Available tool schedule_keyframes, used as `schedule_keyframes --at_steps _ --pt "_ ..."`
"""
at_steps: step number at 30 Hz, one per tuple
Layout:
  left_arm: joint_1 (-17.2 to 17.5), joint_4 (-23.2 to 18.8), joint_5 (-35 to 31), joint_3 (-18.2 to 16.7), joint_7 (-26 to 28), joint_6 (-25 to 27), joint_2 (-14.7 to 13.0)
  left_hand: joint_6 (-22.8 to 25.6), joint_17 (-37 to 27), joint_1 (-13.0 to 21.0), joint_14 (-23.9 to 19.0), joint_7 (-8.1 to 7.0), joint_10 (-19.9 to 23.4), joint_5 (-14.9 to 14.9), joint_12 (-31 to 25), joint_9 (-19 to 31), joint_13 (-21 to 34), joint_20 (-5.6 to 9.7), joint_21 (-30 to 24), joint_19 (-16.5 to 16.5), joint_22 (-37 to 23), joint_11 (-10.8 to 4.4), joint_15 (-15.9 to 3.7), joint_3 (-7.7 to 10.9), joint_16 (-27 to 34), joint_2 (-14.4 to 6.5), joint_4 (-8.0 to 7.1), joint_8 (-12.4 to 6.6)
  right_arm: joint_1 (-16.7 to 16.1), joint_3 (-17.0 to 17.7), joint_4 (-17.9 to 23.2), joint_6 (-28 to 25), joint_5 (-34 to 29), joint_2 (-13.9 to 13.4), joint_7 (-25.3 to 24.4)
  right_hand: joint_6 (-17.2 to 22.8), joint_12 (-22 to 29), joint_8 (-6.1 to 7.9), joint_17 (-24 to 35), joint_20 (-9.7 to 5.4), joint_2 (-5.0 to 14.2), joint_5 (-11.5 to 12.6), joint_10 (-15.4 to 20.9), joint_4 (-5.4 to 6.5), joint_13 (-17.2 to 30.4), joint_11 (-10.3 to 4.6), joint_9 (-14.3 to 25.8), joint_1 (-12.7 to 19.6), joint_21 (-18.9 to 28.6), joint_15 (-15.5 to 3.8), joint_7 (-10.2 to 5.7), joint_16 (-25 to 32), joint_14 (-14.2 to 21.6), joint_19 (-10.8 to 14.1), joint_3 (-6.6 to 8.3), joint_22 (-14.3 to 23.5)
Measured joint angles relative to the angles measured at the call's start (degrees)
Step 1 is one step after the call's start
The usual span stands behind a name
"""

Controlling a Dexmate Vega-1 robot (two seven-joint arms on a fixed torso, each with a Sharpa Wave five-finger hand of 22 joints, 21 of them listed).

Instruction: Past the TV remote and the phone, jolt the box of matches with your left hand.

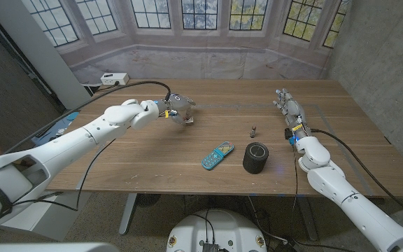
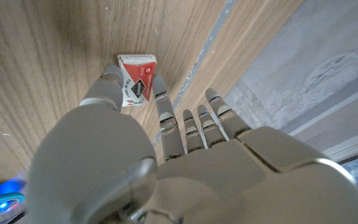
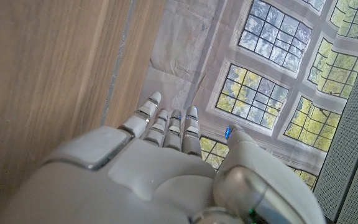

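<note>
near edge of worktop [image 1: 152, 175]: phone [image 1: 217, 155] beside black cylinder [image 1: 256, 157]. farther back, my left hand [image 1: 175, 108] reaches the box of matches [image 2: 136, 79], fingers [image 2: 164, 106] either side of it, touching; real grasp, can't tell. right hand [image 1: 290, 112] released, fingers apart.

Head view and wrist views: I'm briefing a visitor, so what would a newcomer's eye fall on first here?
Probably the left hand reaching out over the wooden table, its fingers around a small red and white box of matches. Next, nearer the front edge, a blue phone lies beside a black cylinder. The right hand waits apart at the right.
</note>
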State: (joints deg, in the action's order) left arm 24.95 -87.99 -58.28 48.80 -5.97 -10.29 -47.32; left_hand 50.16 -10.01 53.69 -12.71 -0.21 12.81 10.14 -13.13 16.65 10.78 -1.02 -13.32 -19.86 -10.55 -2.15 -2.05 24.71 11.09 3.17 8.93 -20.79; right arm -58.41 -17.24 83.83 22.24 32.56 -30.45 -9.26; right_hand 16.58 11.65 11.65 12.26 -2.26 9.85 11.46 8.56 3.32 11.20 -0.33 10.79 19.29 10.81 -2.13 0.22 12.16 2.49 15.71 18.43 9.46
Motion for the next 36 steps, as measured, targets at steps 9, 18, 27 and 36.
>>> schedule_keyframes --at_steps 9,18,27,36 --pt "0.15 -0.72 0.17 -0.33 0.08 0.01 0.36 0.00 0.00 0.00 0.00 0.00 0.31 0.00 0.22 0.29 0.00 0.00 0.00 0.00 0.00 -0.31 0.00 -0.34 0.00 0.00 0.00 -0.24 -0.56 0.29 0.68 0.09 -0.09 -0.27 -0.30 0.00 0.00 0.00 0.00 0.00 -0.25 0.00 0.00 0.00 0.00 0.00 0.00 -0.22 0.00 0.00 0.00 0.00 0.00 0.00 0.00 0.00" --pt "0.31 -1.41 0.69 -0.72 0.09 0.15 0.92 -0.01 0.00 0.00 0.00 0.01 0.31 0.00 0.33 0.56 0.00 0.00 0.00 0.00 0.00 -0.31 0.00 -0.40 0.00 0.00 0.07 -0.25 -1.15 0.65 1.44 0.19 -0.13 -0.58 -0.56 0.32 0.00 0.00 0.00 0.00 -0.25 0.00 0.00 0.25 0.00 0.00 0.00 -0.22 0.00 0.00 0.31 0.00 -0.01 0.00 0.25 0.00" --pt "0.78 -1.95 1.54 -1.16 0.43 0.82 1.67 -0.01 0.01 0.00 0.01 0.01 0.30 0.26 0.43 0.80 0.00 0.00 0.00 0.00 0.00 -0.31 0.00 -0.64 0.00 0.00 -0.17 -0.62 -1.46 0.88 1.83 0.19 -0.13 -0.81 -0.65 0.37 0.00 0.00 0.00 0.00 -0.25 0.00 0.00 0.09 0.00 0.00 0.00 -0.22 0.00 0.05 0.25 0.00 0.04 0.00 0.40 0.00" --pt "1.34 -2.54 3.36 -1.63 0.99 1.72 2.45 -0.01 0.01 0.00 0.01 0.02 0.30 0.28 0.64 1.08 0.00 0.00 0.00 0.00 -0.27 -0.31 0.00 -0.64 0.00 0.00 -0.17 -0.62 -1.51 0.95 1.91 0.19 -0.10 -0.84 -0.65 0.52 0.00 0.00 0.00 0.00 -0.24 0.00 0.24 0.09 0.00 -0.23 -0.01 -0.21 0.00 -0.08 0.10 0.00 0.30 0.00 0.40 0.00"
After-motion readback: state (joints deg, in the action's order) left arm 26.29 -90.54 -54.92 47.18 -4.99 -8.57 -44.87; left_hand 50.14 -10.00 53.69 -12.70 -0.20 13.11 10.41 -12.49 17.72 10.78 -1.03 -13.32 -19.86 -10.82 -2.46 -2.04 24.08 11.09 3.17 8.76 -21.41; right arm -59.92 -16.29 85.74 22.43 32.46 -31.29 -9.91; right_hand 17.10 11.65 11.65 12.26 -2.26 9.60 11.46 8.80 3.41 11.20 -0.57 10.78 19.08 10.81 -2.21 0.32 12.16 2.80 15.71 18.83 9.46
